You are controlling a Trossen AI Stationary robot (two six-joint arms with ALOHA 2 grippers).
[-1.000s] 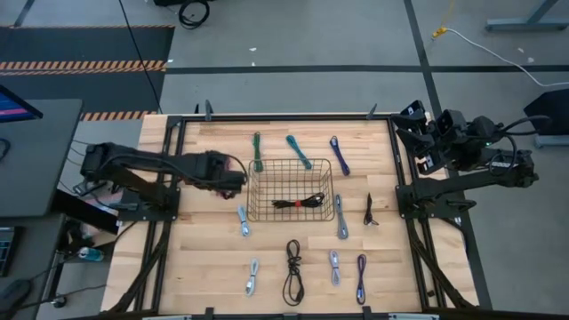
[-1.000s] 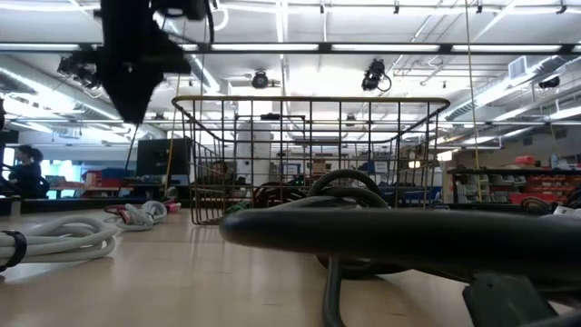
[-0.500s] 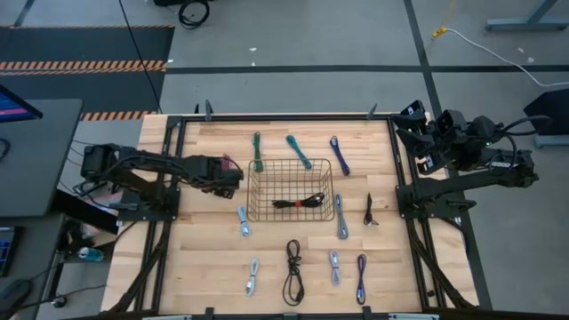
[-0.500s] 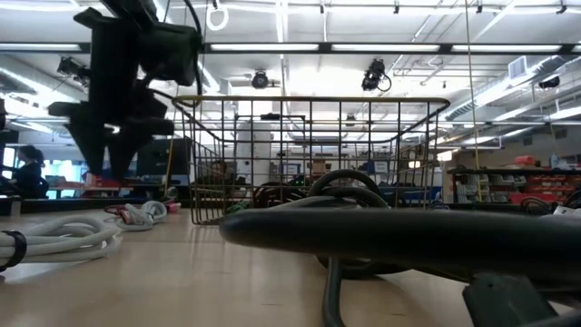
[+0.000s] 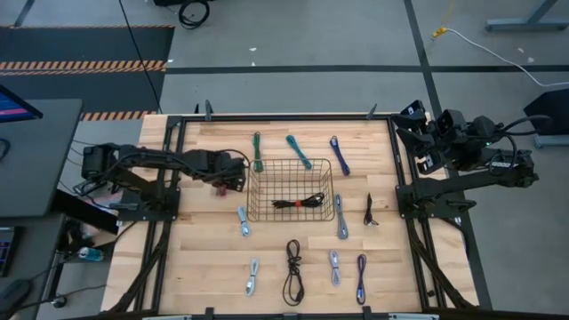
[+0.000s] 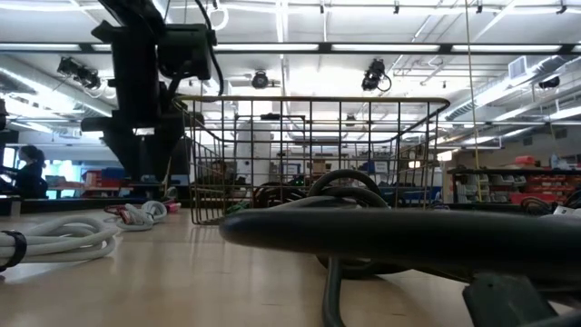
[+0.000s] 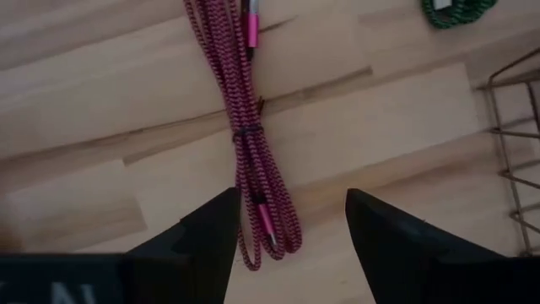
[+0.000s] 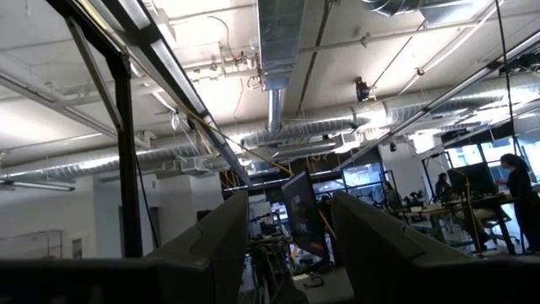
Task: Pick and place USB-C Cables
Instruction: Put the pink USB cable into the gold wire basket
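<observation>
A magenta braided USB-C cable bundle lies flat on the wooden table, left of the wire basket. My left gripper hovers over its near end, open, one finger on either side and clear of it; the low view shows the gripper above the tabletop. In the basket lies a black cable. Green, teal, purple, pale blue-grey and black cables lie around the basket. My right gripper waits open at the far right edge.
The basket's left wall stands close to my left gripper. More cables lie at the near side and right of the basket. Black frame rails run along both table sides.
My left gripper has opened and come down toward the table just left of the basket, turning so that its two fingers now point down over the magenta cable.
</observation>
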